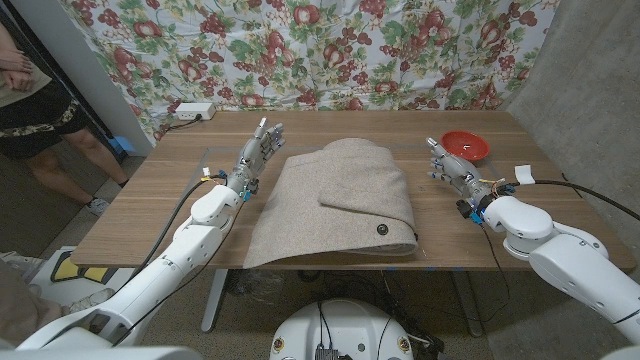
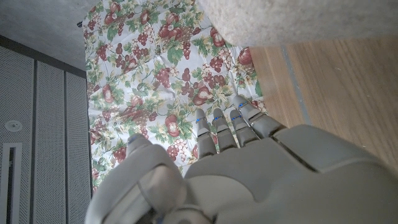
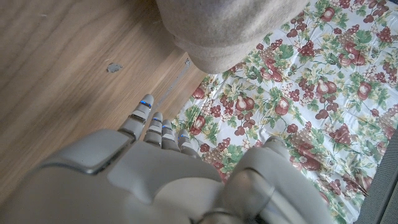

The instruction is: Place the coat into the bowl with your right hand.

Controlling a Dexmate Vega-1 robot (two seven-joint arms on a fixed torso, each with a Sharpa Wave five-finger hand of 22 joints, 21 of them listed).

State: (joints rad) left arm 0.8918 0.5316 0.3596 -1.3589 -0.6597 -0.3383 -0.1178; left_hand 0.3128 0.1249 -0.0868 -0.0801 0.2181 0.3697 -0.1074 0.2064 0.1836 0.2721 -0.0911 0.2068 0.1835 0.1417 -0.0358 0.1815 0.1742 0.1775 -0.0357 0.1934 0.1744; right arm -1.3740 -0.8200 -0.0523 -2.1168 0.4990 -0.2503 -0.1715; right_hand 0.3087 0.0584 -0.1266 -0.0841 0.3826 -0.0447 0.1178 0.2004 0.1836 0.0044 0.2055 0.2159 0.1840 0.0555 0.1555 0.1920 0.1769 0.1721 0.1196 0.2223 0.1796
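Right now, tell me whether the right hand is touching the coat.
Apart. The head view shows bare table between the right hand and the coat, with the hand standing beside the coat's edge, holding nothing.

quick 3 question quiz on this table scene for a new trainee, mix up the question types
1. True or false: the right hand is already holding the coat.
2. Where does the red bowl sit? A) on the coat B) at the table's far right, beyond the right hand C) beside the left hand
3. Fill in: the coat lies folded ______ the two hands.

Key
1. False; it stands apart from the coat, holding nothing.
2. B
3. between
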